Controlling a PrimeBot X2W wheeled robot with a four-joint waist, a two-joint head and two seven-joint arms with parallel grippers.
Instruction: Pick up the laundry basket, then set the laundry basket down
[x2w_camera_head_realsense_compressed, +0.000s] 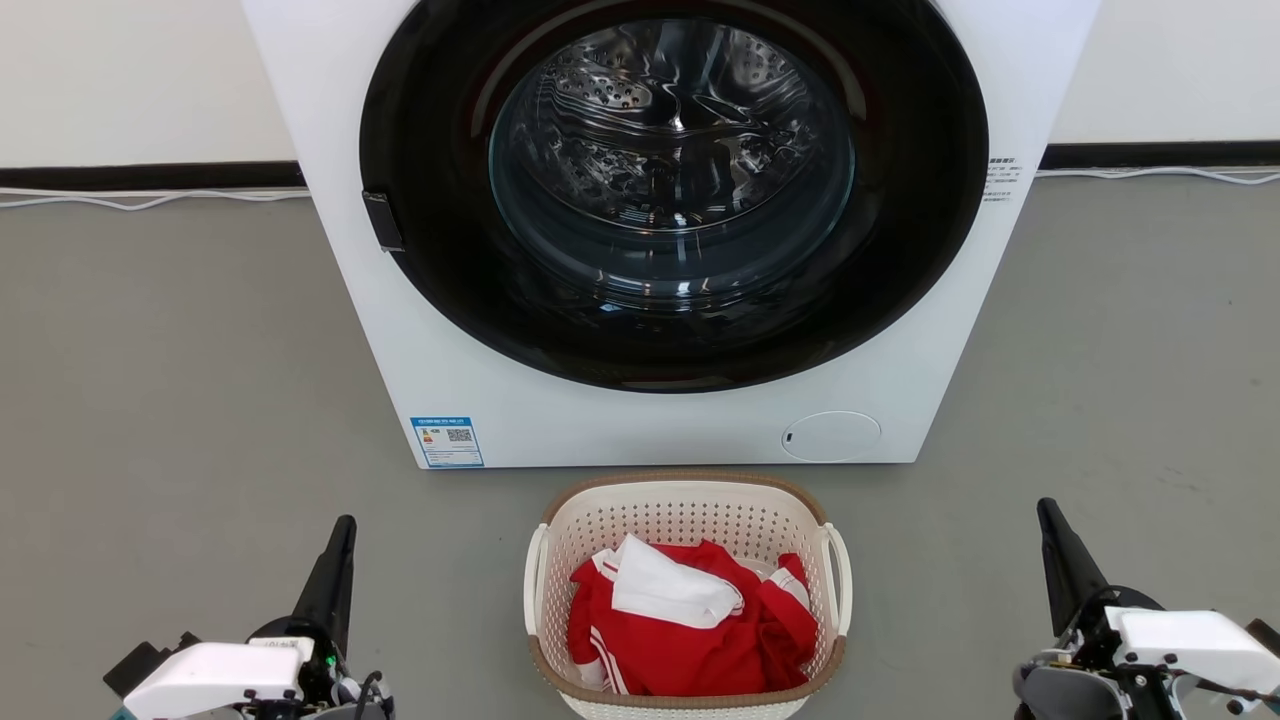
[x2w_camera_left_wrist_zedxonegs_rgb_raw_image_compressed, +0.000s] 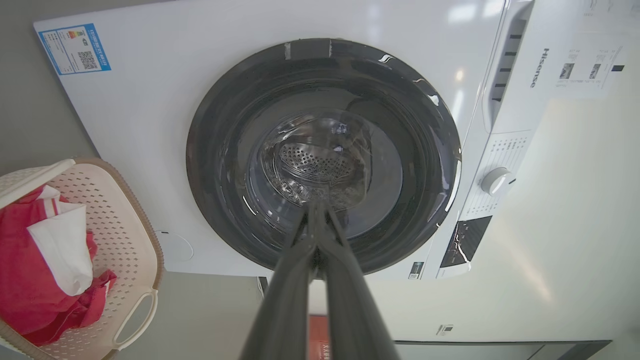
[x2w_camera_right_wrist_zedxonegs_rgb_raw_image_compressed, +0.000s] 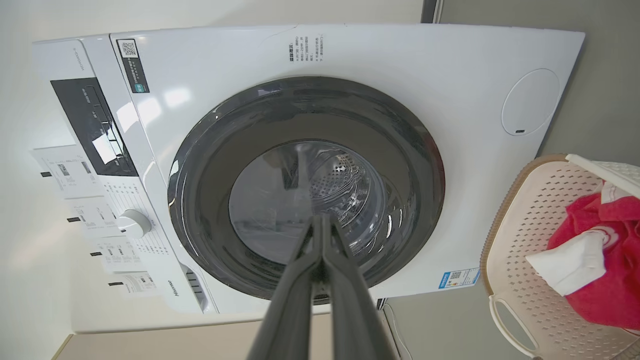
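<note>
The cream-white perforated laundry basket (x2w_camera_head_realsense_compressed: 760, 530) with its brown rim stands on the grey floor just in front of the washing machine, holding red and white clothes (x2w_camera_head_realsense_compressed: 690, 620). White loop handles show on its left (x2w_camera_head_realsense_compressed: 535, 590) and right (x2w_camera_head_realsense_compressed: 838, 575) sides. My left gripper (x2w_camera_head_realsense_compressed: 345, 530) hovers well to the basket's left, fingers together and empty. My right gripper (x2w_camera_head_realsense_compressed: 1046, 512) hovers well to its right, likewise shut and empty. In the left wrist view the basket (x2w_camera_left_wrist_zedxonegs_rgb_raw_image_compressed: 127, 240) sits at the lower left, my left gripper (x2w_camera_left_wrist_zedxonegs_rgb_raw_image_compressed: 316, 207) shut. In the right wrist view the basket (x2w_camera_right_wrist_zedxonegs_rgb_raw_image_compressed: 525, 220) sits at the lower right, my right gripper (x2w_camera_right_wrist_zedxonegs_rgb_raw_image_compressed: 322, 220) shut.
A white front-loading washing machine (x2w_camera_head_realsense_compressed: 420, 340) with a closed dark round door (x2w_camera_head_realsense_compressed: 670, 190) stands right behind the basket. White cables (x2w_camera_head_realsense_compressed: 150, 200) run along the wall base. Grey floor (x2w_camera_head_realsense_compressed: 160, 400) stretches on both sides of the basket.
</note>
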